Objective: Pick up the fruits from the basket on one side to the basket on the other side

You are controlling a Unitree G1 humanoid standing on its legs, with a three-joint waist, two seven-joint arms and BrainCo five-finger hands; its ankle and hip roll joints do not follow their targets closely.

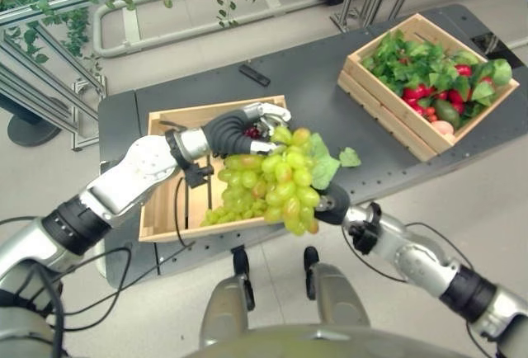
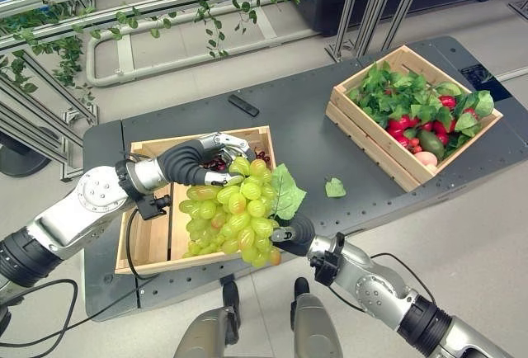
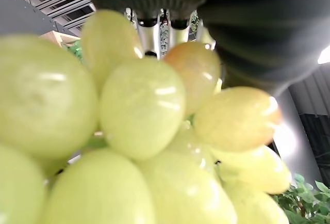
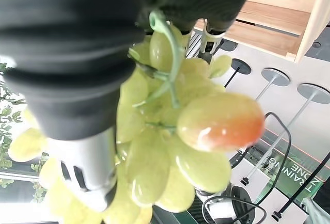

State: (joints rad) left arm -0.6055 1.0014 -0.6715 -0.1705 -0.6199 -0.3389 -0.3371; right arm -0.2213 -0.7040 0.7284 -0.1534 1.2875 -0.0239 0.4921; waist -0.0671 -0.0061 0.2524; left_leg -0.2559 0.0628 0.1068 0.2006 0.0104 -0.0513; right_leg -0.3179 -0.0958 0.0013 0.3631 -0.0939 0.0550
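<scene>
Left hand (image 1: pixel 262 124) grips grapes (image 1: pixel 276 185); right hand (image 1: pixel 332 204) half-hidden beneath.

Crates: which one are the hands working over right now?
The wooden crate on the robot's left, nearly empty. The left hand has the green grape bunch over it; the right crate is packed with leafy produce.

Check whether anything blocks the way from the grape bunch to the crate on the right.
Nothing visible does. The grape bunch, held by the left hand, faces bare tabletop up to the right crate; only a loose leaf lies flat there.
</scene>
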